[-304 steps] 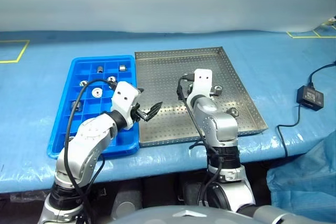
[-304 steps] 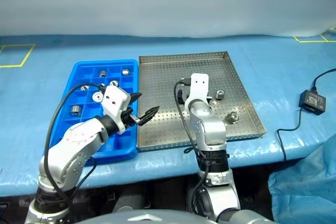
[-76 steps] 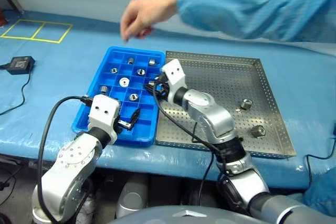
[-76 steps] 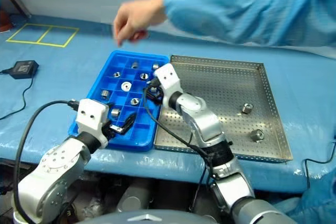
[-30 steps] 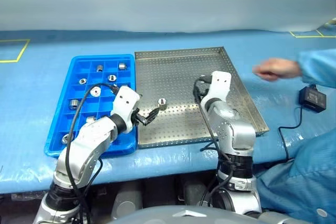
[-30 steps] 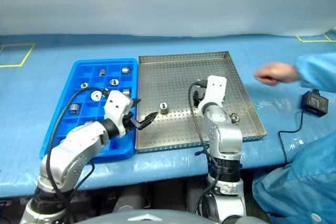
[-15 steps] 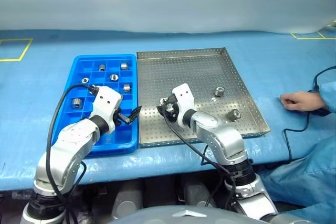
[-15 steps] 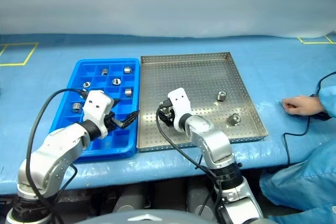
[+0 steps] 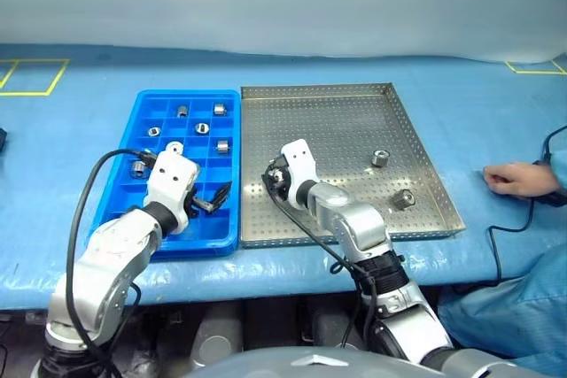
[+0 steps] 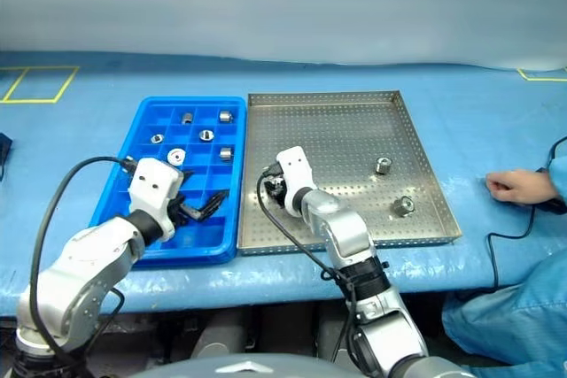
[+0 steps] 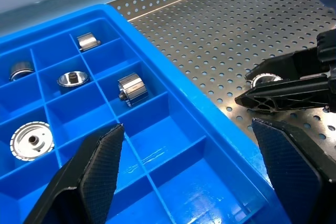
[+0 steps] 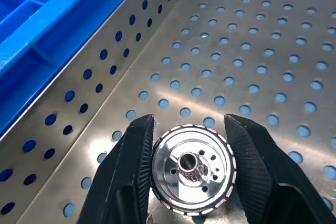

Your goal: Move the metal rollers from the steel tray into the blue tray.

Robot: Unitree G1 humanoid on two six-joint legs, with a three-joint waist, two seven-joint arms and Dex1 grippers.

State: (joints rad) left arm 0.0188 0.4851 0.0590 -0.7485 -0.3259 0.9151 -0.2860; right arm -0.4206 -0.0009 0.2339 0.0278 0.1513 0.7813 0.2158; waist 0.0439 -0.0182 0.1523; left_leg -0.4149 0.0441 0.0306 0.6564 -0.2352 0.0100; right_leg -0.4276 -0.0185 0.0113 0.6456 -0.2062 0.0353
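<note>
right hand (image 12: pixel 192 169) clenched on roller (image 12: pixel 192 176) in steel tray (image 9: pixel 354 130), left hand (image 11: pixel 194 177) released, blue table cover (image 9: pixel 80 130)

The right pincer (image 12: pixel 191 174), wide open and well inside the steel tray (image 9: pixel 416 143) a second ago, has swung down toward the tray's wall next to the blue tray (image 9: pixel 142 161) and clamped on a metal roller (image 12: pixel 192 169). The left pincer (image 9: pixel 215 197) has drawn back over the blue tray. The person's hand (image 9: pixel 518 180) has settled on the counter (image 9: pixel 496 104) beside the steel tray.
</note>
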